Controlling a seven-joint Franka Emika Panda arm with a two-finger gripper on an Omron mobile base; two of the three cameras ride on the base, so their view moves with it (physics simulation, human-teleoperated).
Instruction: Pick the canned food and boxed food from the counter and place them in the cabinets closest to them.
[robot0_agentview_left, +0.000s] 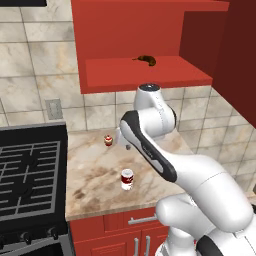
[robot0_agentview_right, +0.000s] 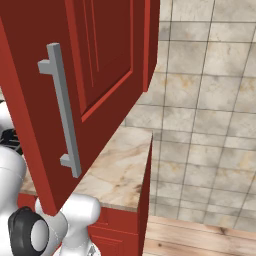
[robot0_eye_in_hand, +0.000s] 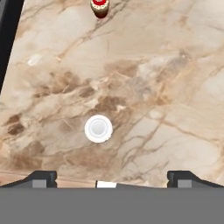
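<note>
On my far left the black stove (robot0_agentview_left: 30, 180) butted right up against the counter (robot0_agentview_left: 95, 175), its edge a dark wall along that side of the marbled slab. Moving right, I had the canned food (robot0_agentview_left: 127, 179) standing upright toward the front edge of the counter, open stone all around it. From the hand view I was looking straight down on its silvery top (robot0_eye_in_hand: 98, 128), and the gripper (robot0_eye_in_hand: 111, 177) hung above it, released, its two finger tips (robot0_eye_in_hand: 41, 178) spread wide with the can below and ahead of them and nothing grasped. Behind the can, near the tiled backsplash, sat a small round red-and-tan item (robot0_agentview_left: 108, 140), well apart from it. Above that stretch the open red cabinet (robot0_agentview_left: 145, 75) showed its shelf with one small brown object (robot0_agentview_left: 146, 60) lying on it. My own arm (robot0_agentview_left: 150, 130) rose across the right half of the counter. Further right, in the right base view, the swung-out cabinet door (robot0_agentview_right: 75, 90) with its long silver handle (robot0_agentview_right: 62, 110) crowded the space over the counter's end. I could not make out the boxed food.
</note>
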